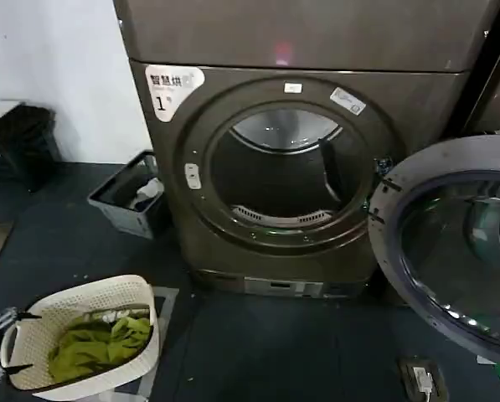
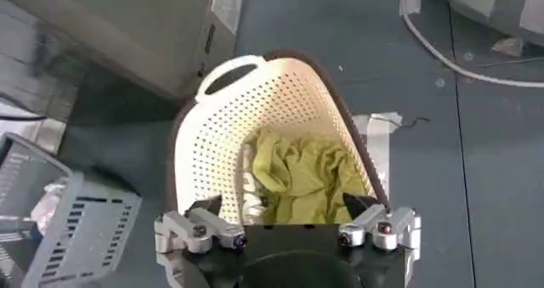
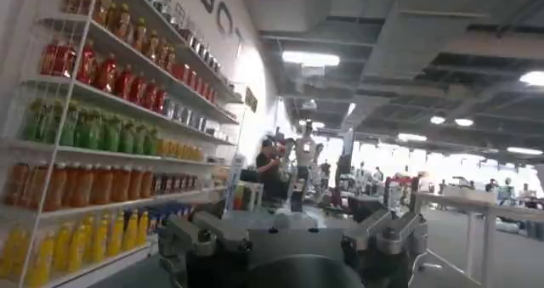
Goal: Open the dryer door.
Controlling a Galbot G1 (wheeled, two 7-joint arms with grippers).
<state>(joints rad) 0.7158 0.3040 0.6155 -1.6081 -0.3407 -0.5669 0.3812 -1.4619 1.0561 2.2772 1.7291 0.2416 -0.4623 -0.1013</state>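
The bronze-grey dryer with a white "1" sticker faces me. Its round opening shows a bare steel drum. The dryer door stands swung wide open to the right on its hinge, grey inner ring and dark glass towards me. My left gripper hangs low at the left beside a white laundry basket. In the left wrist view this gripper is open over the basket, nothing between its fingers. My right gripper points away into the room, open and holding nothing.
The basket holds a green cloth. A grey crate sits on the floor left of the dryer. Another machine is stacked on top, and a neighbouring one stands at the right. A small floor box lies under the door.
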